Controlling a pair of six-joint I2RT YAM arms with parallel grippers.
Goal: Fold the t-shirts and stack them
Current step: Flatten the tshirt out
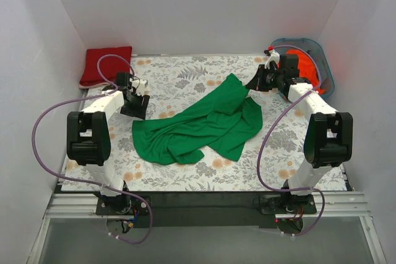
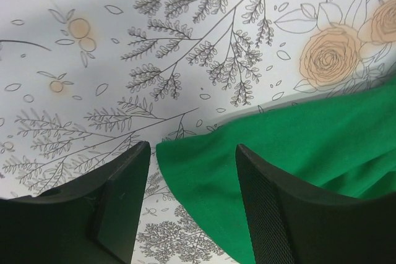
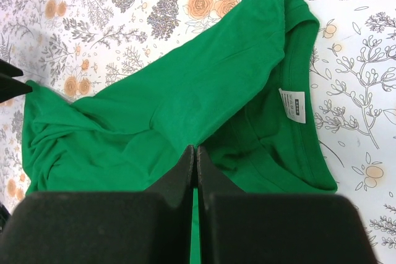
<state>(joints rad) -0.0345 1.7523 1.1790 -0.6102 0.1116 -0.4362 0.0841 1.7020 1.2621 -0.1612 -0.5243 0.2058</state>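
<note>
Grip: my right gripper (image 3: 195, 165) pinches green t-shirt (image 1: 204, 125) up near far-right corner of desk (image 1: 185, 72), for spreading | my left gripper (image 2: 192, 171), jaws apart, straddles its left corner to clamp.

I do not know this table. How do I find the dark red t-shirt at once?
Start from the flower-patterned table and go to its far left corner, by the white wall. The dark red t-shirt lies there, folded into a neat block. The green t-shirt is crumpled mid-table and the orange t-shirt sits in the blue-grey tub at far right.
</note>
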